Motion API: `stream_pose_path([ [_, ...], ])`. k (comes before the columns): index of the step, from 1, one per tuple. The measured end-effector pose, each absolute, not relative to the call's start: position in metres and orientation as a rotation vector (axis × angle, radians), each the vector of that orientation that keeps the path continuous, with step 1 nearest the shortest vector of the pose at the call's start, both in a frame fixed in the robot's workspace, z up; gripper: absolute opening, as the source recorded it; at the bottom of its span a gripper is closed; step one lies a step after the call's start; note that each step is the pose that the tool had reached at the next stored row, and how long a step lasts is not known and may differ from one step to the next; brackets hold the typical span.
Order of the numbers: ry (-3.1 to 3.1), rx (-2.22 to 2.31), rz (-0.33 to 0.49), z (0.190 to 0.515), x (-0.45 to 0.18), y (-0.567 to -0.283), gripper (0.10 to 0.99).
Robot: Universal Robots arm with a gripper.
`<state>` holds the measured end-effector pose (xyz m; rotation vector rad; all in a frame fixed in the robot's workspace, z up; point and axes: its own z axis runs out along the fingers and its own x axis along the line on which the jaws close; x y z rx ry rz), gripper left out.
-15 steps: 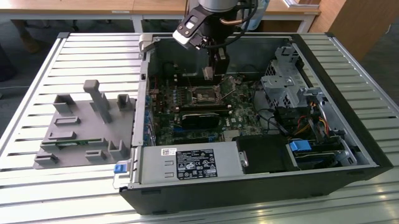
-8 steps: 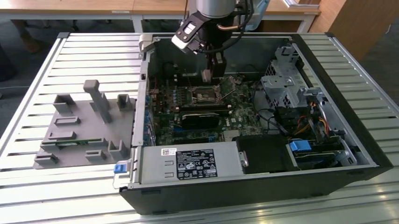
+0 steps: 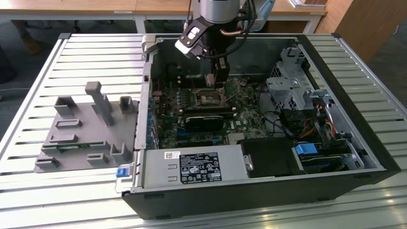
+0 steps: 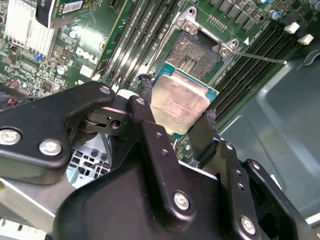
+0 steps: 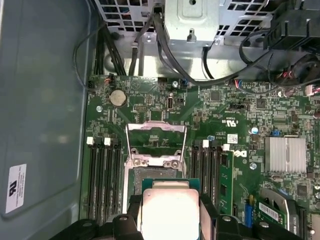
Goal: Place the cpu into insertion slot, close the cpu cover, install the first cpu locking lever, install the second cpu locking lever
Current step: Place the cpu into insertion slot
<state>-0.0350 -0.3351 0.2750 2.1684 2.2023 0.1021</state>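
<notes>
Claw (image 4: 176, 111) tight on two edges of the cpu (image 5: 170, 212), seemingly just above the insertion slot (image 4: 197, 55), cpu cover (image 5: 155, 161) open.

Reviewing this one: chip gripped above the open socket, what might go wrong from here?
The silvery-grey square cpu, pinched by two edges in the black end effector, looks offset from the dark square insertion slot; lowered misaligned, it might seat crooked and harm the contacts. The thin silvery cpu cover frame is open beside the slot; the fingers might snag it.

exterior view: high, oblique, whole computer case (image 3: 254, 195) | both wrist views: close, facing motherboard (image 5: 150, 107) (image 4: 100, 30), share insertion slot (image 4: 197, 52) (image 5: 157, 173)
</notes>
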Motion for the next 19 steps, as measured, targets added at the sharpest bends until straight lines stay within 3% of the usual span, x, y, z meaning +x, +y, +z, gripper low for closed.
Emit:
stream_pose_path([
  [19,2.202,2.168,0.102,0.248,-0.040,-0.333,0.541],
])
